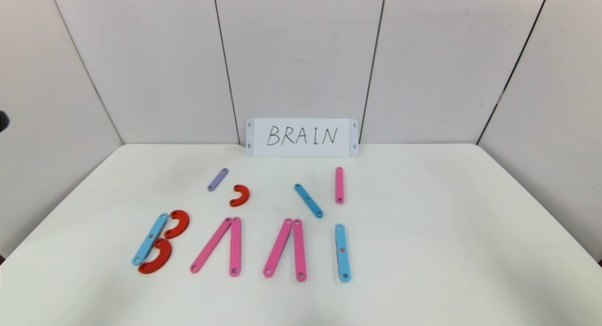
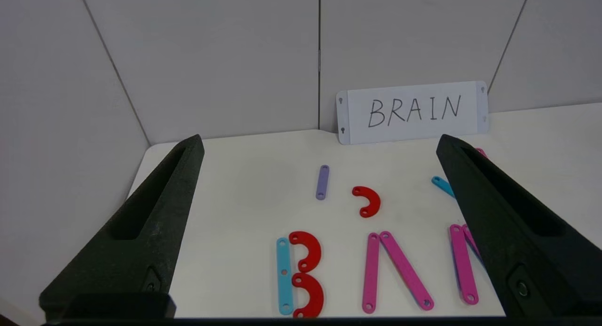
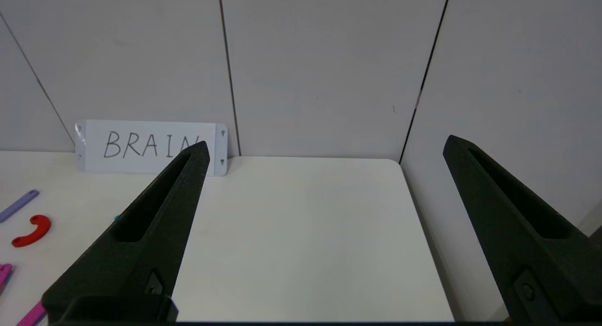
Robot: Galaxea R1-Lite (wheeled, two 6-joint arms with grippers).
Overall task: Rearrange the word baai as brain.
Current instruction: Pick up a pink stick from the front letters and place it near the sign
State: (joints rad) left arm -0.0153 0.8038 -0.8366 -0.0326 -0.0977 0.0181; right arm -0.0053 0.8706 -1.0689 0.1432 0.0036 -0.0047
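The word baai lies along the table's front in the head view. Its B is a blue strip with two red curves; each A is a pair of pink strips; the I is a blue strip. Behind it lie loose a purple strip, a red curve, a blue strip and a pink strip. My left gripper hangs open and empty facing the B. My right gripper is open and empty facing bare table to the right.
A white card with handwritten BRAIN leans against the back wall. Grey wall panels close in the white table at the back and both sides. Only a dark tip of my left gripper shows at the head view's left edge.
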